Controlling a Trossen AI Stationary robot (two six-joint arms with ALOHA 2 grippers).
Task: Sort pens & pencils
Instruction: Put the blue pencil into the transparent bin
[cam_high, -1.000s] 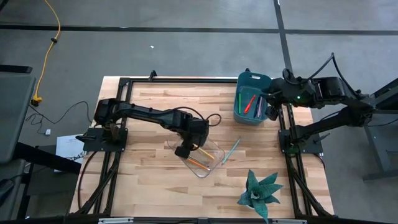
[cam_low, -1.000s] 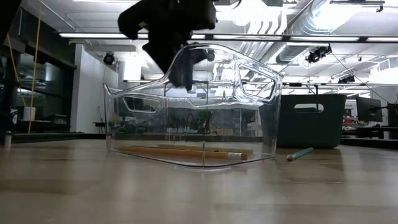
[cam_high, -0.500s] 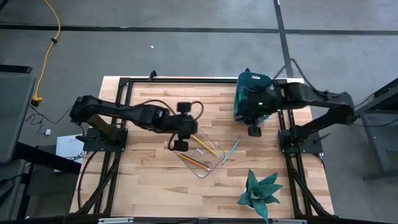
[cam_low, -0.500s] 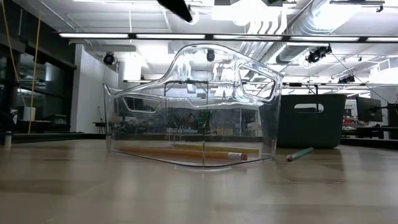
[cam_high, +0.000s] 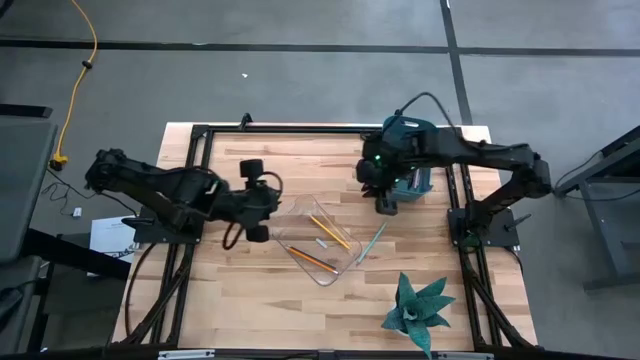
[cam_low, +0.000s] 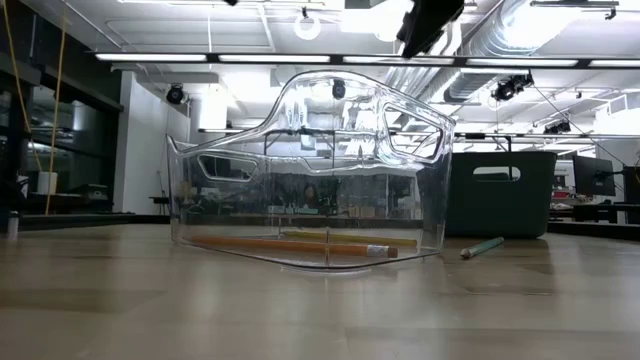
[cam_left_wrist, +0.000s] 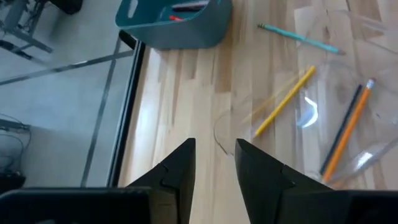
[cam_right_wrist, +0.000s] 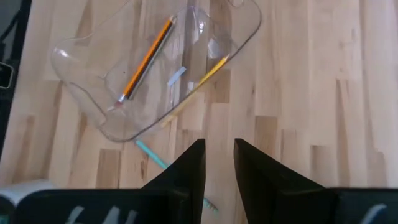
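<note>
Overhead, high view: clear plastic bin (cam_high: 322, 243) near the middle of the wooden table (cam_high: 250, 290), holding two yellow-orange pencils (cam_high: 329, 232) and a black one. One pale teal pencil (cam_high: 372, 241) lies on the bare wood just beside the bin, on the right arm's side. Teal bin (cam_high: 417, 180) at the far right edge, partly covered by the right arm; its contents are partly hidden from above. Left gripper (cam_high: 249, 232) above the table beside the clear bin, carrying nothing. Right gripper (cam_high: 385, 207) above the wood between the teal bin and the teal pencil, also carrying nothing. A green plant-like ornament (cam_high: 417, 309) sits at the near right corner.

Low view: clear plastic bin (cam_low: 310, 175) stands centre, two pencils (cam_low: 290, 244) visible flat on its floor. Teal pencil (cam_low: 482, 247) on the wood outside it. Teal bin (cam_low: 498, 193) behind. A dark piece of one arm shows at the top edge.

Left wrist view: fingers (cam_left_wrist: 180, 171) slightly parted, nothing between them. Three pencils (cam_left_wrist: 283, 103) in the clear bin; teal pencil (cam_left_wrist: 298, 38) beyond; red and dark pens (cam_left_wrist: 186, 7) inside the teal bin (cam_left_wrist: 174, 28).

Right wrist view: fingers (cam_right_wrist: 193, 165) slightly parted, empty. Clear bin (cam_right_wrist: 155, 68) with the three pencils (cam_right_wrist: 144, 61); teal pencil (cam_right_wrist: 152, 154) just outside its wall.
</note>
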